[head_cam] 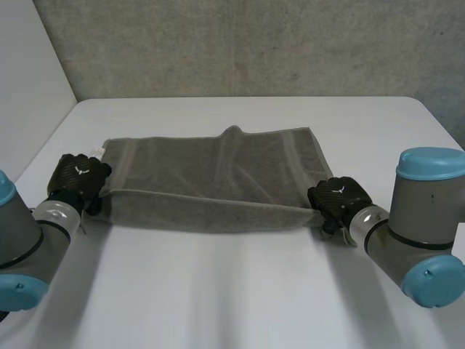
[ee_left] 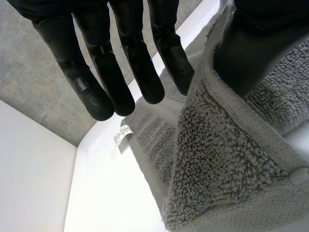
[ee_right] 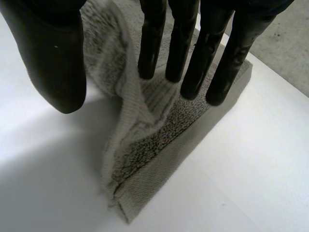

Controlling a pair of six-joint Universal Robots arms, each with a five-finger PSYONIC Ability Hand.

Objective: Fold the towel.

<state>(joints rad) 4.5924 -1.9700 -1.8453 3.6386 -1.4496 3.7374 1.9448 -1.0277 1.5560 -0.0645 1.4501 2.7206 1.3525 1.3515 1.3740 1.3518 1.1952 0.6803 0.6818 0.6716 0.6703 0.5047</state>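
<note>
Reaching inward from either side with the left hand and the right hand, both held low, fingers straight, thumbs spread well apart.

The grey towel lies folded lengthwise across the white table, with 2 layers visible. The upper layer's edge runs from hand to hand, short of the lower layer's near edge. The left hand is at the towel's left end. The right hand is at its near right corner. A white label projects at the far left corner.
</note>
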